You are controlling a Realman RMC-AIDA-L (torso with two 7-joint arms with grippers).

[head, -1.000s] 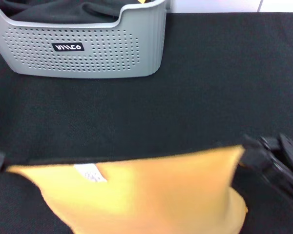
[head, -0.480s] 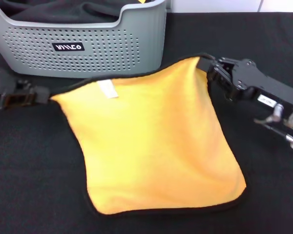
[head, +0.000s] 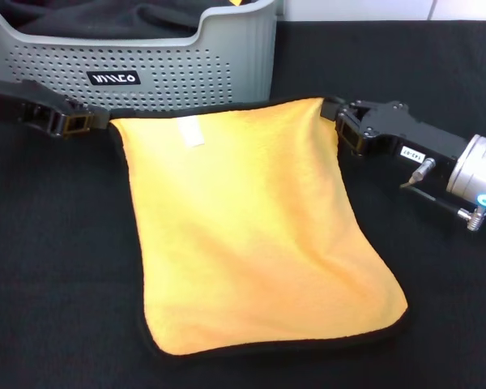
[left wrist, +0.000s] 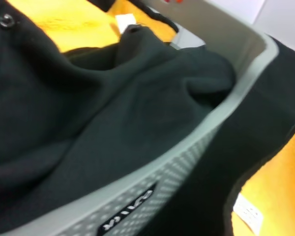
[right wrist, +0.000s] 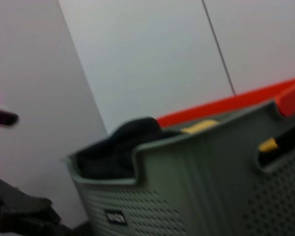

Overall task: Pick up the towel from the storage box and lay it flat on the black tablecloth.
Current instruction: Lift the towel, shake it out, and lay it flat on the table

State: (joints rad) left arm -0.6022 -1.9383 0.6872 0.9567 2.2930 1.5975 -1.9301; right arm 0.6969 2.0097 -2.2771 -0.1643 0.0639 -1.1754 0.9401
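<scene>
Left gripper [head: 85, 123] pinches the towel's [head: 251, 235] far-left corner, beside its white label [head: 191, 130] — print unreadable. Towel spread on black tablecloth [head: 405, 73], just before the basket [head: 243, 73]. Right gripper [head: 338, 121] clamps the far-right corner.

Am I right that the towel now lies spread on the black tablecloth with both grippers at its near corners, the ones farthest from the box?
Not quite. In the head view the left gripper and right gripper are at the far corners of the towel, the ones nearest the box. The rest holds: the towel lies spread on the black tablecloth.
</scene>
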